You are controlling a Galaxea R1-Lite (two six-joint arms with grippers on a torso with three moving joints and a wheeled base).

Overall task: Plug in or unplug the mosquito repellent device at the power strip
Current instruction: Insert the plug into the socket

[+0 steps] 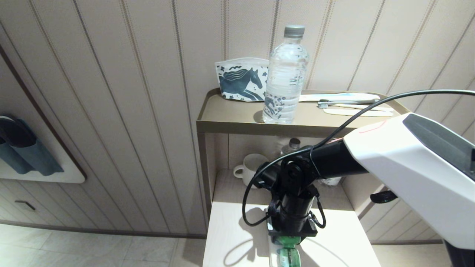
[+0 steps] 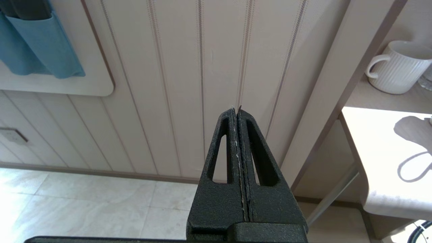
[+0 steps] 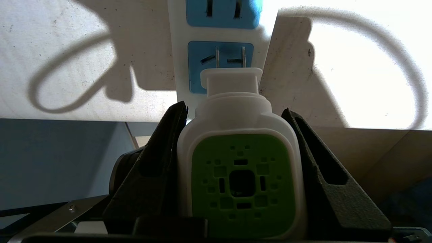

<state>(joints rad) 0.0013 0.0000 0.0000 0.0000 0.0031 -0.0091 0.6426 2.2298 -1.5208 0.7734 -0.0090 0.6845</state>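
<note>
White mosquito repellent device (image 3: pixel 241 162) between fingers (image 3: pixel 158 162)

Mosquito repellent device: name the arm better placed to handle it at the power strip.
Right. The right gripper already clamps the mosquito repellent device, prongs showing at the power strip. The left gripper is shut, off beside the table.

Right tool (image 3: pixel 236 135) points down, fingers (image 3: pixel 162 158) clamped on a load; left tool (image 2: pixel 237 113) closed, held off to the side.
</note>
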